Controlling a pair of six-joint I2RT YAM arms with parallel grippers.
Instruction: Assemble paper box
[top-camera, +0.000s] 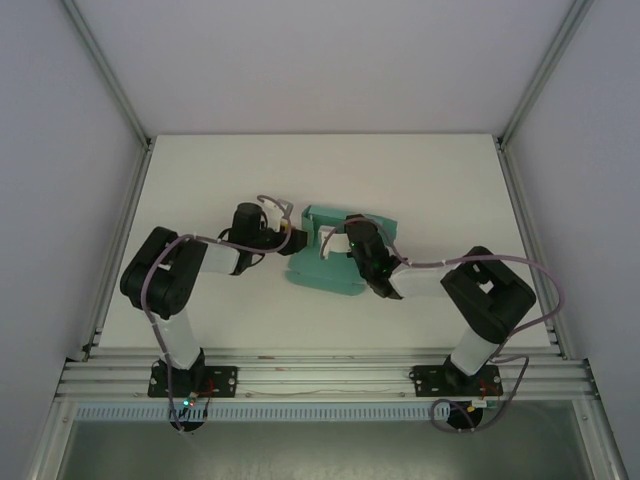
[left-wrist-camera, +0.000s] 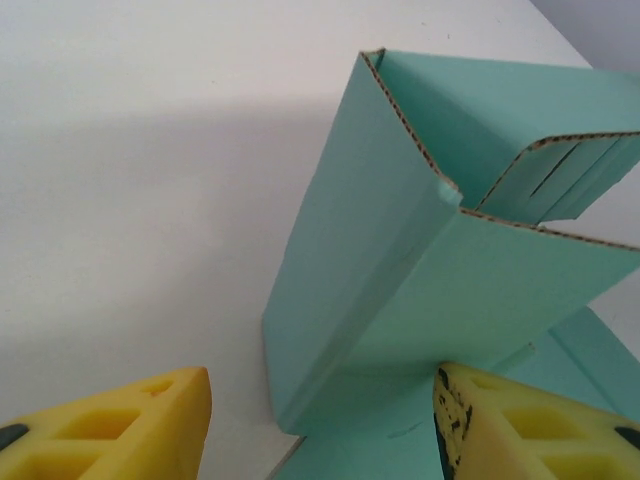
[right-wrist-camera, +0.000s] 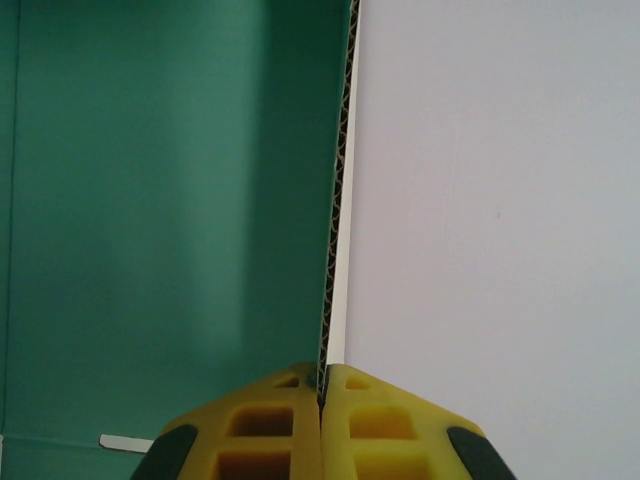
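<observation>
White desk (top-camera: 200, 190) carries the box (top-camera: 318, 272) at its middle, light, creasable card we judge best held by its wall edges: our right gripper (right-wrist-camera: 322, 372) pinches one wall, the left gripper (left-wrist-camera: 322, 380) gapes before an upright corner.

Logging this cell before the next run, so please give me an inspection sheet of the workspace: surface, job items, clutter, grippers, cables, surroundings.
Surface: white table, plain and flat.
Job's things: teal paper box, partly folded with walls raised, mid-table between the arms.
Clutter: nothing seen.
Grippers: left gripper open, fingers either side of a box corner; right gripper shut on the edge of a box wall.
Cables: grey cables looped along both arms.
Surroundings: white walls and an aluminium frame at the near edge.
</observation>
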